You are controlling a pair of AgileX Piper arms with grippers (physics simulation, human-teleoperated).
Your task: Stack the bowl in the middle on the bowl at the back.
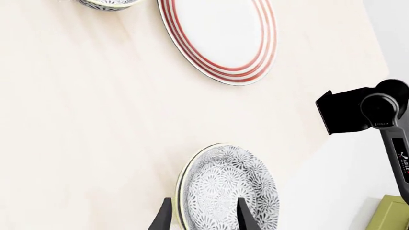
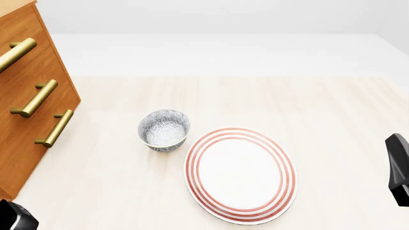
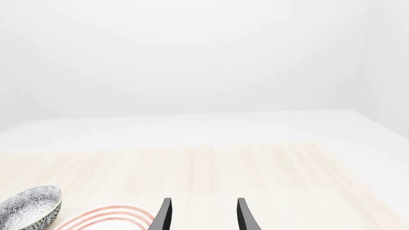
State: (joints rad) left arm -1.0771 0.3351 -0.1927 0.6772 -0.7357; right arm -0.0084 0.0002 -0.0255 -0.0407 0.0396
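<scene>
Left wrist view gives you the only sight of the middle bowl [image 1: 223, 184]: it sits close to the table's [image 1: 76, 134] near edge, and it lies outside the front view altogether. Your left gripper [image 1: 204, 200] is spread wide right at it, with one finger [image 1: 246, 218] crossing in front of the patterned inside and the other finger [image 1: 162, 219] just outside the cream rim; you cannot tell from this angle whether either finger touches the bowl. Nothing is clamped. The back bowl [image 2: 164, 130] stands upright further in, left of the table's middle and toward the dresser [image 2: 28, 96] that stands along the left edge. Its near-right side is just beside the far-left rim of the plate [image 2: 242, 175], and the front view does not settle whether the two touch. That plate lies flat toward the near edge, a little right of the middle. Your right gripper [image 3: 204, 200] is also spread open and holds nothing; its camera looks out over the plate's rim toward the bare far edge, with the back bowl off to one side. From the front you see only a dark part of the right arm [image 2: 399, 175] at the table's right edge.
</scene>
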